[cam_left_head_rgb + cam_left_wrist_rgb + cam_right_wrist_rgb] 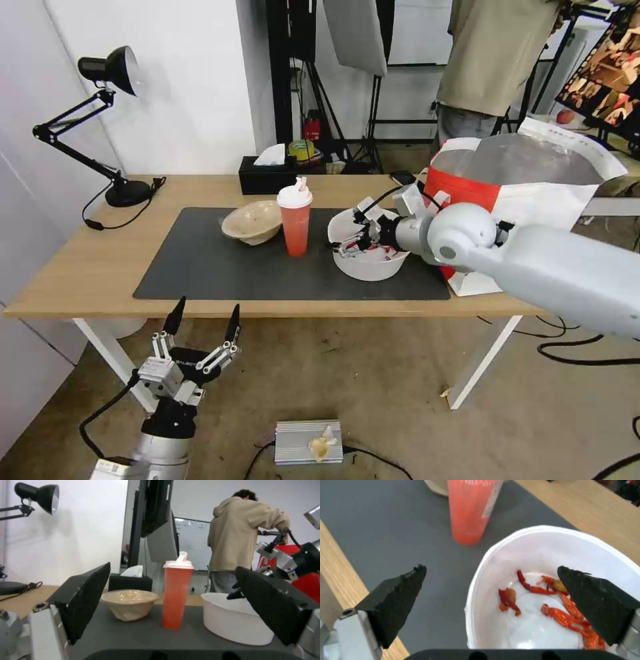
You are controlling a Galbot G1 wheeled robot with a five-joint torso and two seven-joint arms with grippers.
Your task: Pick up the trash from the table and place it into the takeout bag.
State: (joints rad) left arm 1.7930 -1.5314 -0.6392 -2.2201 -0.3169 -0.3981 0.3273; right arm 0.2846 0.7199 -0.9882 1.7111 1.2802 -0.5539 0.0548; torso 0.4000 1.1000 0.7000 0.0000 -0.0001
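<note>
Three bits of trash sit on the bench (87, 267), all on the dark mat (220, 273): one shallow beige bowl (252, 222), one red cup (295, 219) just beside it, and one white bowl (367, 260) with red scraps. One takeout bag (527, 180) stands at the bench's right end. The right end effector (350, 240) is spread wide over the white bowl's rim, one finger inside, one outside, gripping nothing. The left end effector (203, 320) is held in front of the bench's front edge, fingers apart and empty.

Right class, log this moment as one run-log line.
right gripper: open, straddling white bowl rim | left gripper: open, parked in front of table edge | red cup, beige bowl: on mat | takeout bag: open
</note>
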